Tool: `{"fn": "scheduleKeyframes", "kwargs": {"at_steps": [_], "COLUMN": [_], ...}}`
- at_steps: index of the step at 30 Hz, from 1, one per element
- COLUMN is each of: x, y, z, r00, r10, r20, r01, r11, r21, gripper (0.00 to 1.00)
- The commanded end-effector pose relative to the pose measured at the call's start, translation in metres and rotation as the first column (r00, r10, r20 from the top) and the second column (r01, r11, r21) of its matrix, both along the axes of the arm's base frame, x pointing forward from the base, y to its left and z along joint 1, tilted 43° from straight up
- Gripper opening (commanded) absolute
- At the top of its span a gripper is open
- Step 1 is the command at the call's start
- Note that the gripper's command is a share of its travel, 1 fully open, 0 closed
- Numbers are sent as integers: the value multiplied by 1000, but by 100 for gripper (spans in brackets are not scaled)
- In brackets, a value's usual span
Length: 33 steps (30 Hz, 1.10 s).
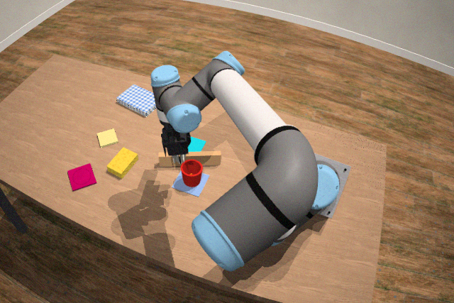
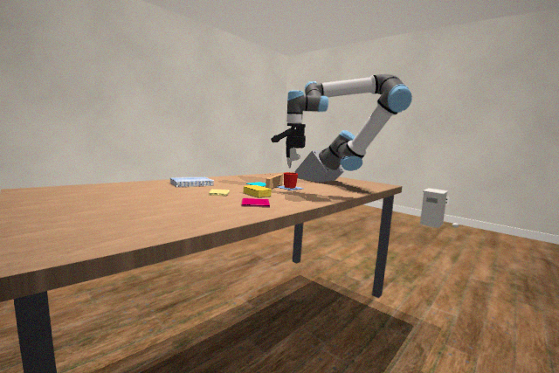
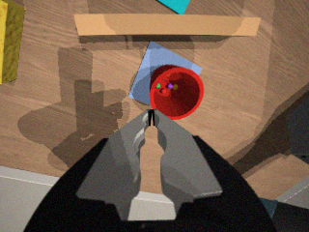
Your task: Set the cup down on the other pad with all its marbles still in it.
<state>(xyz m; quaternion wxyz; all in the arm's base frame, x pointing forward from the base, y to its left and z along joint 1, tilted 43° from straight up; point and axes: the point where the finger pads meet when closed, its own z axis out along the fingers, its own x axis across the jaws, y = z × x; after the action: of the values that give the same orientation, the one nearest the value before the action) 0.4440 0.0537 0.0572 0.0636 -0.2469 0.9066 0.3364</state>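
I see a matt wood-grain table (image 1: 54,108) and a pale wooden rail (image 1: 205,156). The red cup (image 1: 191,173) looks like smooth plastic. The checked pad (image 1: 136,100) at the far left reads as cloth, the yellow block (image 1: 122,162) as rough sponge. The gripper's fingers look like dull grey metal.

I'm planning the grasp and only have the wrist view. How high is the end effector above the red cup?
Observer: In the exterior view the end effector hangs above the cup, with a clear gap between them.
Operator: Where does the cyan pad lie relative to the rail?
Observer: In the top view the cyan pad lies just behind the rail, partly hidden by the wrist.
Operator: Is there anything off to the side that I can't see?
Observer: A magenta pad lies beyond the yellow sponge, on the side away from the cup.
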Motion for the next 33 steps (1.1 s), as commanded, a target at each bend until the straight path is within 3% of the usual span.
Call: {"fn": "scheduleKeyframes", "kwargs": {"at_steps": [1, 8, 9, 33], "x": [0, 0, 0, 0], "y": [0, 0, 0, 0], "z": [0, 0, 0, 0], "r00": [1000, 1000, 1000, 1000], "r10": [-1, -1, -1, -1], "r20": [1, 1, 1, 1], "r01": [1, 1, 1, 1], "r11": [1000, 1000, 1000, 1000], "r21": [-1, -1, -1, -1], "gripper": [0, 0, 11, 11]}}
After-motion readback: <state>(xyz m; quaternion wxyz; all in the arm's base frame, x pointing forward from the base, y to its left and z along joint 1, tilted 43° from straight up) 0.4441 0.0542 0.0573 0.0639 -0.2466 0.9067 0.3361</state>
